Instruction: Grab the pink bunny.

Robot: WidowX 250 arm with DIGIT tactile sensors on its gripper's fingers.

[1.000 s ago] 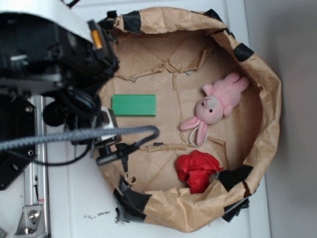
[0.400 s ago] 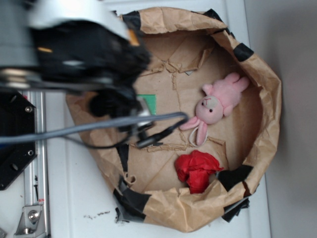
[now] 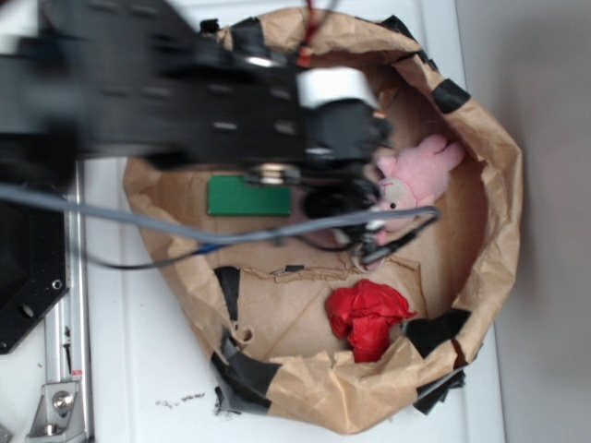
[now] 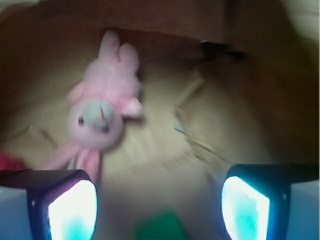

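The pink bunny [image 3: 420, 173] lies on the brown paper inside the paper bowl, partly covered by my arm in the exterior view. In the wrist view the pink bunny [image 4: 102, 112] is ahead and to the left, face toward me, its ears reaching down to my left finger. My gripper [image 4: 157, 207] is open, with only paper and a green edge between its pads. In the exterior view the gripper [image 3: 365, 231] hangs just left of the bunny's head.
A flat green block [image 3: 247, 197] lies left of the gripper, and the same green block [image 4: 160, 227] shows low between the fingers. A red wrinkly wad [image 3: 367, 316] sits near the front. The crumpled paper wall [image 3: 499, 203] rings everything.
The arm has swept right across the bowl, from over the left rim and green block to right beside the bunny. The bunny, block and red wad have not moved.
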